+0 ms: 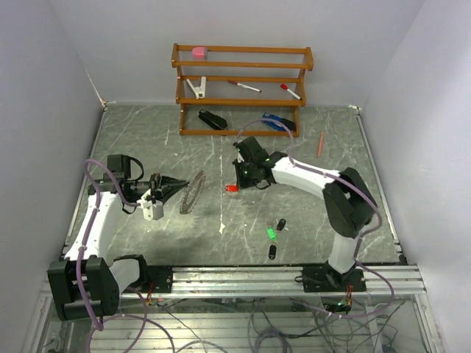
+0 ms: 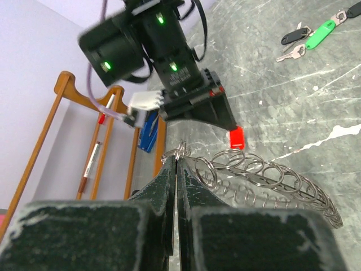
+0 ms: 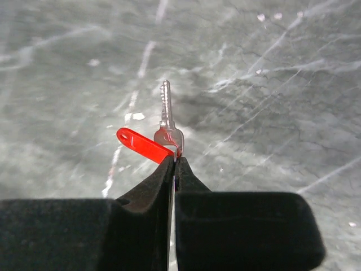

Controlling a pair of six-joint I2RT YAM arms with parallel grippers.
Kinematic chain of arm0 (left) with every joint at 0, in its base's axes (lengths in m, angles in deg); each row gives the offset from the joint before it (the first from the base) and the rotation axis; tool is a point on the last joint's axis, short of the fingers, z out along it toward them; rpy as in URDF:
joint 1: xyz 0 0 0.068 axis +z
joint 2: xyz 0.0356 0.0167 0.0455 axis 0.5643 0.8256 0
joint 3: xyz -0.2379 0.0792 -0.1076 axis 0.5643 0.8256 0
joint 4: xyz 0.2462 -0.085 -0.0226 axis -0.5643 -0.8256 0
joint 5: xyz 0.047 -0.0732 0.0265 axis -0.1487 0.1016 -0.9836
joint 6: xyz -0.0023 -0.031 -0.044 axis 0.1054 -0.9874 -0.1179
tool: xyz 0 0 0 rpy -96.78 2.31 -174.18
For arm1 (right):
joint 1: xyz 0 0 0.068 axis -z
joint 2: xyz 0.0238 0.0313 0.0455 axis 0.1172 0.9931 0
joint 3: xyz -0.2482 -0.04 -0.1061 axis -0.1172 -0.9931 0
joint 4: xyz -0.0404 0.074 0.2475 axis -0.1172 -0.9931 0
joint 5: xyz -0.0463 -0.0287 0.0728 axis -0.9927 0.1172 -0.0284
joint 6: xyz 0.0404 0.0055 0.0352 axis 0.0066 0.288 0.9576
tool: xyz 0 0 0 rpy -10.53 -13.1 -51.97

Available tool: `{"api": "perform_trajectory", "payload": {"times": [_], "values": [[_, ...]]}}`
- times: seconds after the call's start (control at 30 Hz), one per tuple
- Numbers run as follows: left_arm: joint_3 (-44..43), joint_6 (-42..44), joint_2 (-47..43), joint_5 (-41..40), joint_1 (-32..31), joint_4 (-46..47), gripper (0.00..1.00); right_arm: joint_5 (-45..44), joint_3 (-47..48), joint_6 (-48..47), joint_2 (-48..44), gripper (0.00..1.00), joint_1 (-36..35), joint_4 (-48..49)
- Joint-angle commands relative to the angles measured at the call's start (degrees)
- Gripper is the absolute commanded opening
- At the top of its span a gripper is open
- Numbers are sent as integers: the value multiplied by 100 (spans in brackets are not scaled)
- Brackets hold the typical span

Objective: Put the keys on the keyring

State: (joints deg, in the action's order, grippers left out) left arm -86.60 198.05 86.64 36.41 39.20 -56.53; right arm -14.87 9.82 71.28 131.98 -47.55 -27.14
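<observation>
The keyring (image 1: 193, 193), a big ring of coiled silvery wire (image 2: 271, 178), lies left of centre. My left gripper (image 1: 174, 187) is shut on its near end (image 2: 178, 159). The red key (image 1: 232, 189) hangs just above the table to the right of the keyring. My right gripper (image 1: 240, 182) is shut on the ring joining its red tag (image 3: 144, 145) to its silver blade (image 3: 165, 107), fingertips together (image 3: 174, 161). In the left wrist view the red key (image 2: 237, 137) shows beyond the ring. A green key (image 1: 271, 233) and two black keys (image 1: 281, 224) (image 1: 272, 251) lie on the table nearer the front.
A wooden rack (image 1: 243, 88) stands at the back with a pink eraser (image 1: 199, 52), markers and a clip on its shelves. A black stapler (image 1: 212, 119) and a blue object (image 1: 277, 122) sit at its foot. An orange pencil (image 1: 321, 143) lies at the right.
</observation>
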Motion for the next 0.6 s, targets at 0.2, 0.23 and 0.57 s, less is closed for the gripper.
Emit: {"api": "perform_trajectory", "payload": {"times": [0.2,0.23,0.57], "values": [[-603,3696,0,546,20,-445,7,1894,887,-909,-1769,0,-11,-158],[-596,3700,18,547,8,-411,7,2030,1123,-945,-1742,0,-60,-251],[-646,3700,23,543,-84,-339,7,2907,1660,-1162,-1498,0,-515,-494]]}}
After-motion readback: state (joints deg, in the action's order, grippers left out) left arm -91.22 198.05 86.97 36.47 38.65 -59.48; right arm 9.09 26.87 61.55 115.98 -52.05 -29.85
